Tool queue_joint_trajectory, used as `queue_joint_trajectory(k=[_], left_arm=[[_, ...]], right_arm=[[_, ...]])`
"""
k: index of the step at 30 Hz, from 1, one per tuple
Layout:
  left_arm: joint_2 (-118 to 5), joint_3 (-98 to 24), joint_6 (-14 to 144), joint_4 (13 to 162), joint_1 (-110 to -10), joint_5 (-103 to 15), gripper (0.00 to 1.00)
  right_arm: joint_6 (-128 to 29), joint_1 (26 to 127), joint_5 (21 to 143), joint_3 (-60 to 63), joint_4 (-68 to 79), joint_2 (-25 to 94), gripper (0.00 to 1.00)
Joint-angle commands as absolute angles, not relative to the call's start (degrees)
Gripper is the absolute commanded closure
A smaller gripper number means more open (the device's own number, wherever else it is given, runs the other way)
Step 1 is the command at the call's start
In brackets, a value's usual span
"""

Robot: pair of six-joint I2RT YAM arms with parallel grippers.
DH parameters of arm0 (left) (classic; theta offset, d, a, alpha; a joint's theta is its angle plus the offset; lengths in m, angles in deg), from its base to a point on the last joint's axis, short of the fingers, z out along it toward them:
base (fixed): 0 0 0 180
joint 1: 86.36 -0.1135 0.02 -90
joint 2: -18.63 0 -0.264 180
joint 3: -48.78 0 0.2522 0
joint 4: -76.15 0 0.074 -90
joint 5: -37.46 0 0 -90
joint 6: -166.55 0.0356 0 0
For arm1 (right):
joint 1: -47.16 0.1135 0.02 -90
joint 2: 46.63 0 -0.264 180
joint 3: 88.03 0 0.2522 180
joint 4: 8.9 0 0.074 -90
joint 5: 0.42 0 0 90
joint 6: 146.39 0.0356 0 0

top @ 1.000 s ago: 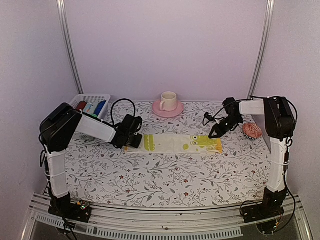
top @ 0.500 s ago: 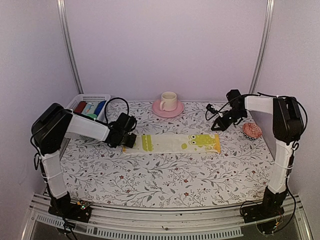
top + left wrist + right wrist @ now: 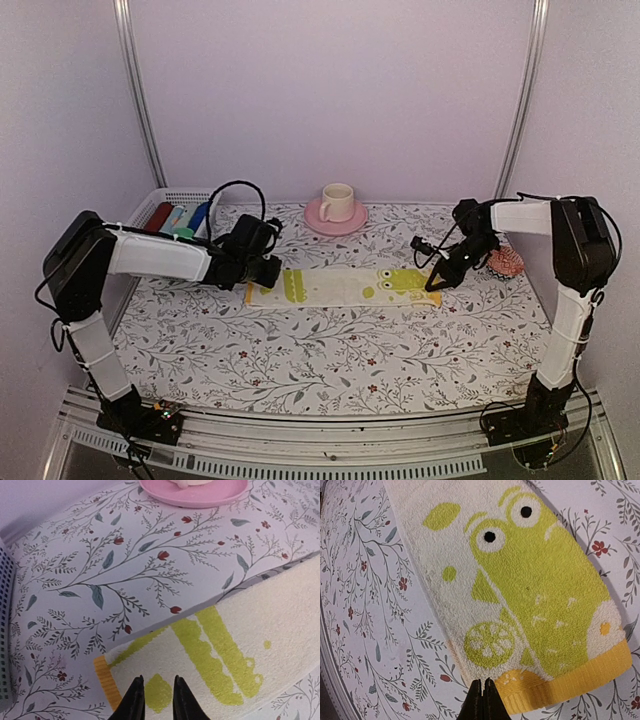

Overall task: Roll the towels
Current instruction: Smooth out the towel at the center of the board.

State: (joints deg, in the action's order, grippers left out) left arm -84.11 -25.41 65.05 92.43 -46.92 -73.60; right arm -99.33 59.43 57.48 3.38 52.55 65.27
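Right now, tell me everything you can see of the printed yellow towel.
The towel is pale yellow terry with lime-green prints: a frog-like face with two round eyes and a citrus slice at its right end, green bars at its left. Orange hems finish both short ends. It lies flat and unrolled, lengthwise across the floral tablecloth. The left gripper, slightly open, hovers over its left end; the right gripper, shut, sits at the right hem.

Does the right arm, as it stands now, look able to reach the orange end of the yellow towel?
Probably yes: the right gripper, shut, is at the orange hem of the towel with nothing between; it must open first.
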Motion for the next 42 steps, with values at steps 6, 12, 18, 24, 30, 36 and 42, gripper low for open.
queue_joint_trajectory(k=[6,12,18,24,30,36,42], left_arm=[[-87.69,-19.61,63.35,94.12,-45.80,-70.70,0.86],[-90.48,-19.66,63.24,94.73,-46.83,-70.36,0.88],[-90.46,-19.35,63.02,94.96,-47.17,-69.73,0.89],[-89.18,-19.37,62.93,94.83,-47.07,-68.77,0.84],[-85.79,-22.81,63.21,96.10,-46.83,-69.49,0.65],[-82.95,-28.05,65.55,97.73,-46.80,-71.84,0.52],[-84.30,-34.02,65.83,95.29,-45.94,-65.88,0.55]], right_arm=[[-95.75,59.42,64.25,1.45,50.09,67.54,0.97],[-94.30,59.38,69.56,1.06,49.89,69.99,0.97],[-92.61,59.19,76.47,1.37,48.30,69.63,0.97],[-93.83,59.31,74.23,2.44,49.67,67.83,0.92],[-94.36,60.14,73.74,5.38,50.39,59.85,0.73],[-92.83,60.58,82.04,4.59,45.17,52.72,0.01],[-84.06,60.59,87.71,9.79,42.84,55.56,0.01]])
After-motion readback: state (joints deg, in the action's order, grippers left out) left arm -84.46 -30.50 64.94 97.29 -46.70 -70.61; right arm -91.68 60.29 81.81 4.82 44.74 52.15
